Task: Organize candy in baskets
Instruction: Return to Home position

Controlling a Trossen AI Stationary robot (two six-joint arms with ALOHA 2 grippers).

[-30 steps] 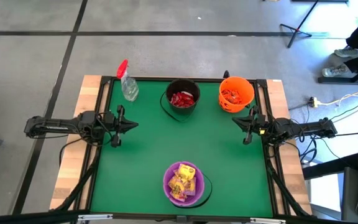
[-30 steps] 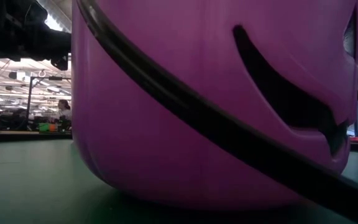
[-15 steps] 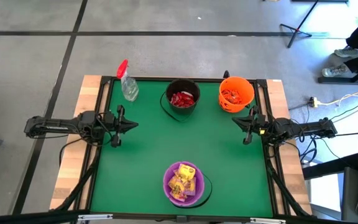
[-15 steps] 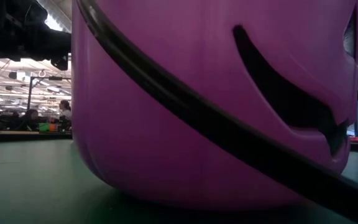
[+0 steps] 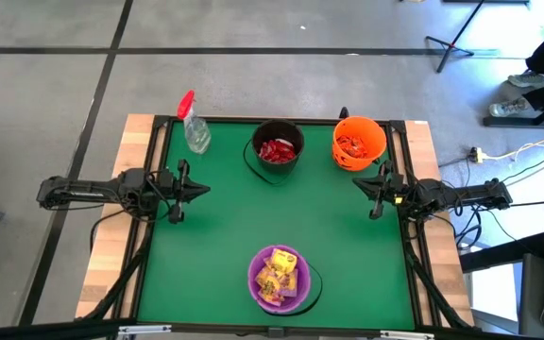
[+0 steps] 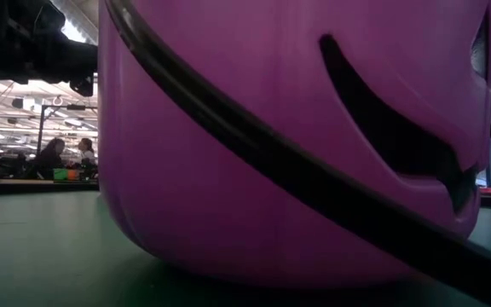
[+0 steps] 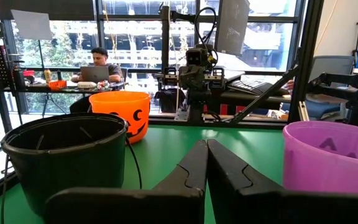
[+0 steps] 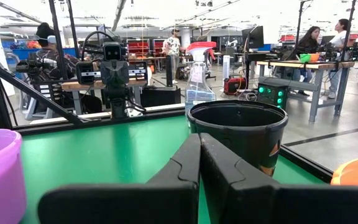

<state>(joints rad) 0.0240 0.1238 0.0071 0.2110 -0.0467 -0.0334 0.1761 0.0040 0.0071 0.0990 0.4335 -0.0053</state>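
Nothing has moved: my left jaws at nine, right jaws at three o'clock, stay shut, empty; candy looks all sorted.

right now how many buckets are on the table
3: black bucket at the back middle, orange bucket back right, purple bucket near the front edge. None looks hidden.

low view | purple bucket | cropped top+R edges, blocks most behind
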